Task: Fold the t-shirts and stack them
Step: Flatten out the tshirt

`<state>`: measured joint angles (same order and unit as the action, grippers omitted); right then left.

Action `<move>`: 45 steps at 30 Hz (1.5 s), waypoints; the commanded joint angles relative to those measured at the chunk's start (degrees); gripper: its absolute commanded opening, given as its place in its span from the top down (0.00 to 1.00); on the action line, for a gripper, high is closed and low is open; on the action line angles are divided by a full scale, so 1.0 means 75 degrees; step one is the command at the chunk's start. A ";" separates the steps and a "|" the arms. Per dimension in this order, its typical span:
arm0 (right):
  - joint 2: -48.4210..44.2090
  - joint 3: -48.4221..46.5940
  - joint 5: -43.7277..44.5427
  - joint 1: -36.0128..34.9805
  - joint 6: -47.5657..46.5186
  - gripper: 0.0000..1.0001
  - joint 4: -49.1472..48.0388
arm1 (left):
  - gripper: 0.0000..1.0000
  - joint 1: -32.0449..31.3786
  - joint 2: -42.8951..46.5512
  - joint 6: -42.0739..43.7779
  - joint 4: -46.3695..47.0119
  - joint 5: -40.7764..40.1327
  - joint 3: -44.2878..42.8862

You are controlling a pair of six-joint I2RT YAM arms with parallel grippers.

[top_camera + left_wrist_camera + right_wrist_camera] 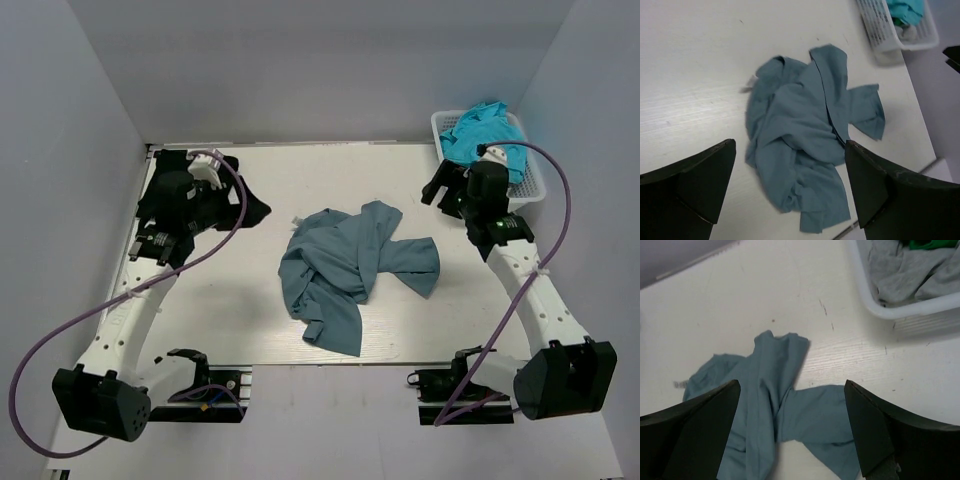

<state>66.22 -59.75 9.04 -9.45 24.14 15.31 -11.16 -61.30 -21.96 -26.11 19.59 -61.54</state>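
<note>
Crumpled slate-blue cloth t-shirt [355, 270] lies heaped mid-way across the white table [220, 320], clear of both arms. Over at the far left a black t-shirt [256, 211] sits partly under the left arm. Bright turquoise, grey and green t-shirts [485, 128] fill the white plastic lattice basket [528, 190] at the far-right corner. Both the left gripper [789, 145] and the right gripper [791, 385] hover with jaws wide, holding nothing.

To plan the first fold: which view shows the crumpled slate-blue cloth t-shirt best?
The top external view: the whole crumpled slate-blue cloth t-shirt lies unobstructed, seen from above. The left wrist view shows nearly all of the shirt, at a slant. The right wrist view shows only part of the shirt.
</note>
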 commanded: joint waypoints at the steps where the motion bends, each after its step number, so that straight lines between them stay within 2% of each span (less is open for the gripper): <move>1: 0.0066 -0.0600 -0.0642 0.0006 -0.0160 0.10 0.0666 | 0.01 -0.0105 -0.0089 -0.0096 -0.0187 0.1406 0.0505; 5: 0.0311 -0.0612 -0.0583 -0.0040 -0.0930 0.10 0.0420 | 0.05 -0.0398 -0.0532 -0.0190 -0.0643 0.1980 0.1102; 9: 0.1142 -0.1032 -0.0748 -0.0320 -0.1612 0.10 0.0687 | 0.08 -0.1147 -0.0534 -0.0622 -0.0726 0.2122 0.1923; 14: 0.3204 -0.2916 -0.0456 -0.1245 -0.2221 0.10 0.1555 | 0.08 -0.2600 -0.0849 -0.1114 -0.0796 0.1351 0.2439; 16: 0.4137 -0.3456 0.0057 -0.1610 -0.2269 0.10 0.2024 | 0.08 -0.3196 -0.1072 -0.1396 -0.0796 0.1162 0.2579; 19: 0.4785 -0.3974 0.0841 -0.1985 -0.2013 0.14 0.2446 | 0.08 -0.3818 -0.1331 -0.1701 -0.0949 0.0589 0.2662; 23: 0.6003 -0.4711 0.1010 -0.2067 -0.1755 0.17 0.3008 | 0.08 -0.4498 -0.1670 -0.2006 -0.0949 -0.0080 0.2662; 26: 0.6416 -0.4749 0.1010 -0.2173 -0.1613 0.20 0.3033 | 0.08 -0.5062 -0.2337 -0.2077 -0.0949 -0.0561 0.2568; 29: 0.6604 -0.4644 0.1022 -0.2220 -0.1333 0.30 0.2916 | 0.08 -0.5425 -0.2935 -0.2077 -0.0867 -0.0830 0.2113; 31: 0.6663 -0.4538 0.0963 -0.2185 -0.1262 0.32 0.2799 | 0.10 -0.5497 -0.3146 -0.2077 -0.0599 -0.0936 0.2007; 32: 0.6756 -0.4515 0.0766 -0.2162 -0.1262 0.34 0.2752 | 0.15 -0.5578 -0.3344 -0.2077 -0.0493 -0.0937 0.2006; 34: 0.6862 -0.4514 0.0624 -0.2208 -0.1250 0.47 0.2716 | 0.26 -0.5579 -0.3521 -0.2169 -0.0293 -0.1147 0.2006; 35: 0.6886 -0.4538 0.0611 -0.2208 -0.1238 0.61 0.2682 | 0.49 -0.5579 -0.3603 -0.2170 -0.0292 -0.1241 0.1913; 36: 0.6851 -0.4549 0.0588 -0.2208 -0.1157 0.89 0.2658 | 0.57 -0.5579 -0.3604 -0.2263 -0.0292 -0.1450 0.1831; 37: 0.6816 -0.4538 0.0553 -0.2185 -0.1156 0.98 0.2577 | 0.64 -0.5579 -0.3604 -0.2345 -0.0292 -0.1580 0.1679; 39: 0.6525 -0.4410 0.0413 -0.2185 -0.1133 1.00 0.2331 | 0.87 -0.5497 -0.3442 -0.2427 -0.0292 -0.2058 0.1585; 41: 0.6325 -0.4222 0.0459 -0.2115 -0.1133 1.00 0.1946 | 1.00 -0.5357 -0.3336 -0.2498 -0.0222 -0.2585 0.1409; 45: 0.5446 -0.3859 0.0936 -0.2138 -0.0806 1.00 0.1639 | 1.00 -0.5356 -0.3008 -0.2674 -0.0980 -0.4014 0.0333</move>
<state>114.02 -88.99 13.47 -25.61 15.86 31.86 -51.81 -88.64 -40.58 -31.44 0.56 -52.71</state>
